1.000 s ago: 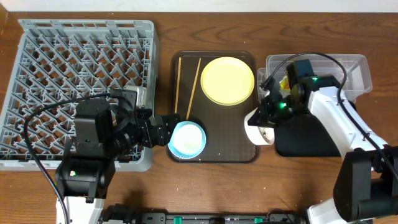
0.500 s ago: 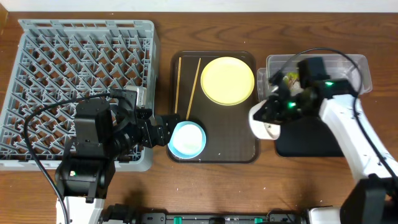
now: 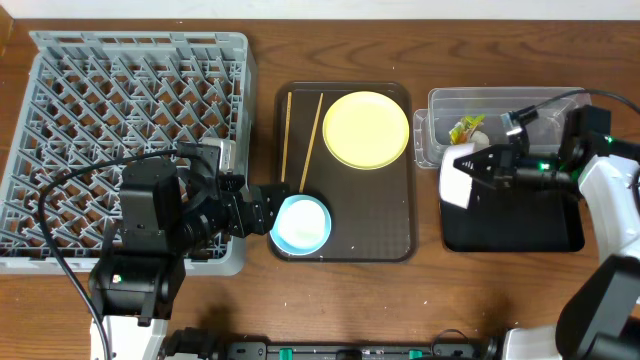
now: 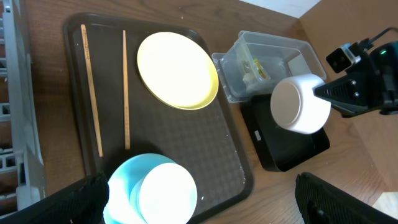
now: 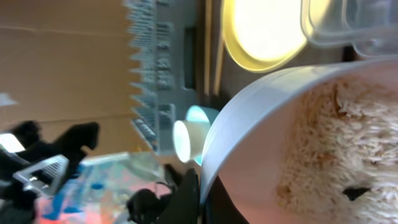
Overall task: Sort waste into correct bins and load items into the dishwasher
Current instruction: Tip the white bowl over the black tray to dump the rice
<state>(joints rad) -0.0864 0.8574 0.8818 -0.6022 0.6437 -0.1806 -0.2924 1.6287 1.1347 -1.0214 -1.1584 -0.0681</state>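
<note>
right gripper [image 3: 476, 172]: clenched on the rim of the white bowl [image 3: 456, 180], holding it clear of the bench [image 3: 260, 60]. the bowl is tipped on its side, base toward the left, over the left edge of the black tray [image 3: 520, 225]. in the right wrist view, rice grains [image 5: 354, 137] cling to the bowl's inner wall.

left gripper [image 3: 266, 209]: released, jaws spread wide, grasping nothing – it hovers well above the light blue bowl [image 3: 302, 224], clear of it.

clear tub [image 3: 570, 110]: far right of the bench, directly behind the black tray. it contains the snack wrapper [image 3: 465, 130] and the white scrap [image 3: 479, 138], both at its left end.

brown serving tray [image 3: 380, 220]: centre of the bench, between the dish rack [image 3: 140, 90] and the two bins. on it:
- yellow plate [image 3: 365, 130], far right corner, lying flat
- two chopsticks [image 3: 288, 140], far left part, lying roughly parallel and apart from each other
- light blue bowl, near left corner, with the white cup [image 4: 166, 190] seated in it – seen in the left wrist view

dish rack: left of the bench, upright.
</note>
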